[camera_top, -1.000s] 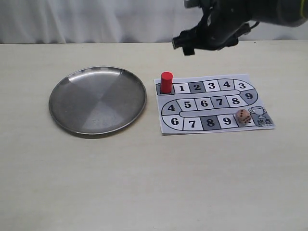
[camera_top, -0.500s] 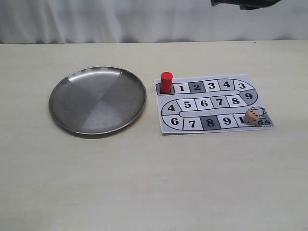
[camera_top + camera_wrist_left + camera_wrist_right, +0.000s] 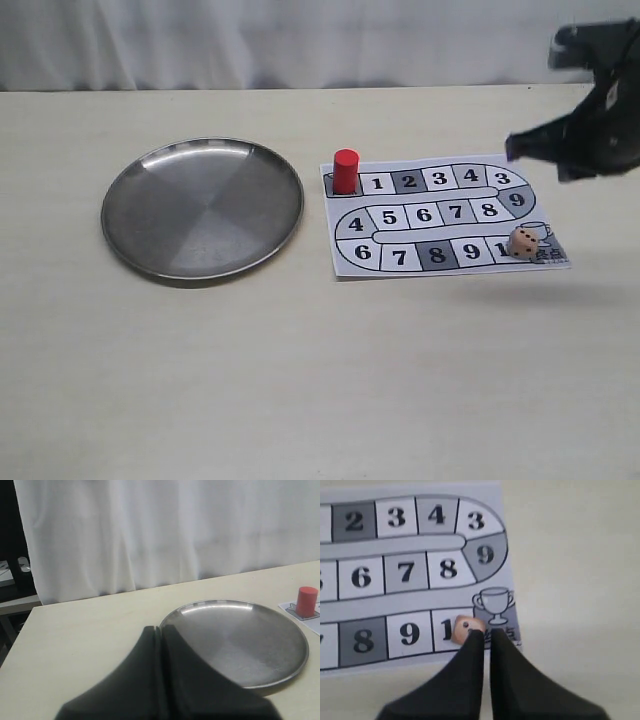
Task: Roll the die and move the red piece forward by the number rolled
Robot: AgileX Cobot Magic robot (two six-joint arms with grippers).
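Pale tabletop (image 3: 300, 400) runs back to a white curtain (image 3: 200, 40). Over its right side the right gripper (image 3: 482, 632) has its jaws drawn almost together, with only a thin slit between them, and holds nothing. The left gripper (image 3: 158, 629) is pressed fully closed and also empty, hanging near the steel plate (image 3: 115, 200).

Just past the right fingertips lies the die (image 3: 522, 243), at the near right end of the paper board (image 3: 420, 199) beside the trophy square. Its top face is too small to read with certainty. The red piece (image 3: 346, 171) stands upright on the start square at the board's far left corner, well apart from the die.

Both look light and rigid. The die's rounded corners would likely let it slip out of a skewed pinch — opposite flat faces are the place to hold. The red piece probably tips easily — best gripped across its round sides, about mid-height, and lifted straight up.
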